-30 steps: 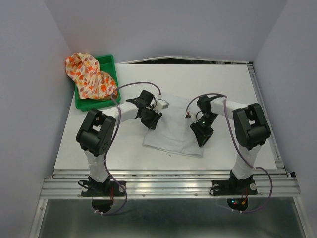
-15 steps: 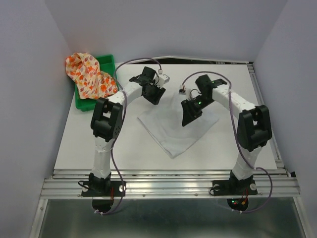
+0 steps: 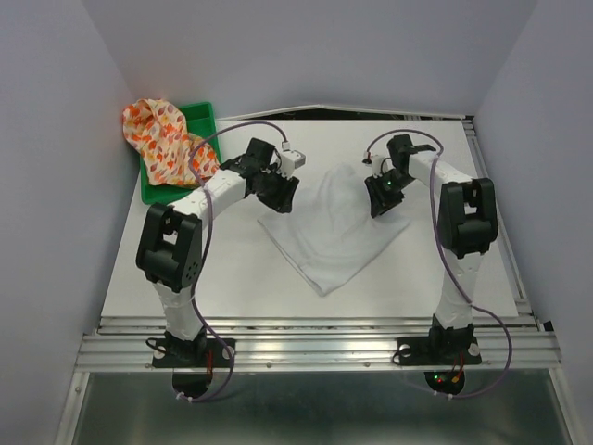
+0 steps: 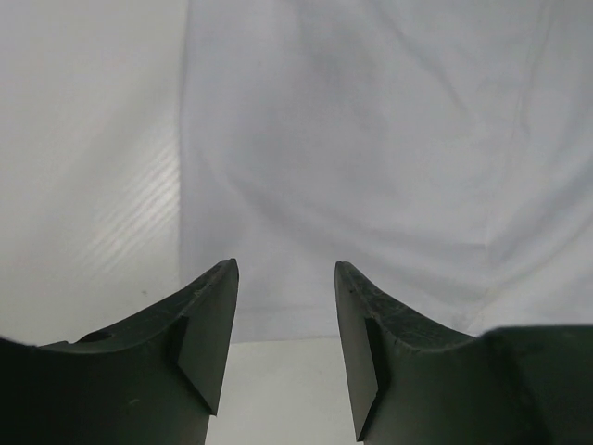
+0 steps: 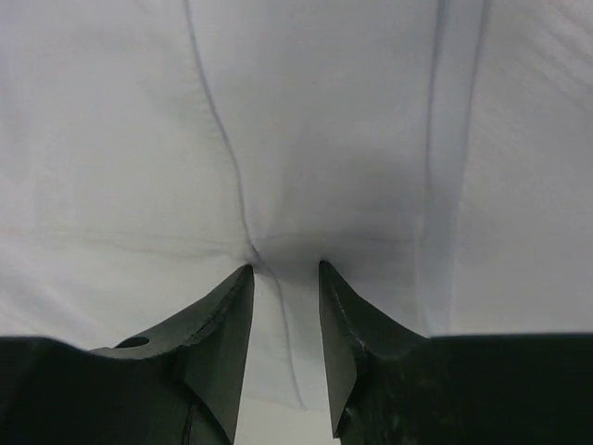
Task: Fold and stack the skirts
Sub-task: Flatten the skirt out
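The white skirt (image 3: 332, 232) lies spread as a diamond on the table's middle, one corner toward the front. My left gripper (image 3: 284, 193) hovers at its left back edge. It is open and empty (image 4: 285, 271), with the skirt's hem (image 4: 371, 139) just ahead of the fingertips. My right gripper (image 3: 381, 201) is on the skirt's right back part. Its jaws (image 5: 283, 269) stand apart, tips pressing into puckered white cloth (image 5: 324, 120) that lies flat between them. The floral skirt (image 3: 165, 139) is bunched over the green tray (image 3: 200, 117) at the back left.
The white table (image 3: 222, 273) ends in a metal rail (image 3: 315, 345) at the front, where both arm bases are bolted. Grey walls close in on the left, right and back. The right arm's cable (image 3: 394, 139) loops above the skirt's back corner.
The white skirt went from a squarish patch to a diamond in about the same place. Since then the left gripper has risen and moved back to its left back edge, and the right gripper has moved to its right back part.
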Robot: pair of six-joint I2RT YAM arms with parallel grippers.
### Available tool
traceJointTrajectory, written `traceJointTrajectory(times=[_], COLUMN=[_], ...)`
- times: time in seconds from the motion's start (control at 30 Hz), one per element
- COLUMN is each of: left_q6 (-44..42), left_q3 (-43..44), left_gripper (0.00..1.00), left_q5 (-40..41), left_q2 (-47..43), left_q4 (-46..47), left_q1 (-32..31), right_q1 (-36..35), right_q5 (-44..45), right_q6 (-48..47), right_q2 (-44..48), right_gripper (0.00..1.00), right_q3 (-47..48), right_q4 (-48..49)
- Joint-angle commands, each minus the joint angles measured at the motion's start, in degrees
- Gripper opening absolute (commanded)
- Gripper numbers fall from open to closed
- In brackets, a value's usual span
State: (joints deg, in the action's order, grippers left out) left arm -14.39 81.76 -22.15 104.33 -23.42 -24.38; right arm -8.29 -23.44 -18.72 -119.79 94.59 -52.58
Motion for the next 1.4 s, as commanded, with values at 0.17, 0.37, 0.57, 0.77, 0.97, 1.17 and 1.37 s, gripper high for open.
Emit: traceJointTrajectory(times=[0.17, 0.37, 0.57, 0.77, 0.97, 1.17, 1.37], left_q6=[3.32, 2.00, 0.42, -1.95, -11.52, -26.61, -32.81], left_q3=[-5.13, 5.83, 17.55, 15.11, 5.02, -9.90, -30.13], left_gripper=[0.49, 0.47, 0.43, 0.49, 0.67, 0.67, 0.65], left_q5=[-1.77, 3.94, 7.65, 6.77, 0.53, -0.27, 4.22], left_q2=[4.90, 15.09, 23.02, 15.74, -2.01, -18.62, -30.50], left_q4=[2.59, 0.75, -3.47, -2.60, -1.36, -6.45, -2.61], left_q1=[-0.23, 0.03, 1.00, 1.09, 0.48, -3.73, -13.92], right_q1=[-0.14, -0.93, -3.48, 0.81, 0.82, -0.66, -5.84], right_q5=[10.26, 5.70, -3.97, -8.10, -8.12, 0.84, 4.80], right_q6=[-2.64, -2.81, -3.08, 1.58, -11.40, -28.72, -39.72], right_q2=[5.78, 12.29, 17.21, 17.32, 20.46, 37.85, 57.08], right_gripper=[0.35, 0.35, 0.38, 0.40, 0.46, 0.46, 0.47], right_q3=[-15.47, -27.43, -27.99, -12.96, -8.27, -26.79, -45.34], right_q4=[6.87, 4.51, -2.17, -5.25, -9.03, -4.74, 6.77])
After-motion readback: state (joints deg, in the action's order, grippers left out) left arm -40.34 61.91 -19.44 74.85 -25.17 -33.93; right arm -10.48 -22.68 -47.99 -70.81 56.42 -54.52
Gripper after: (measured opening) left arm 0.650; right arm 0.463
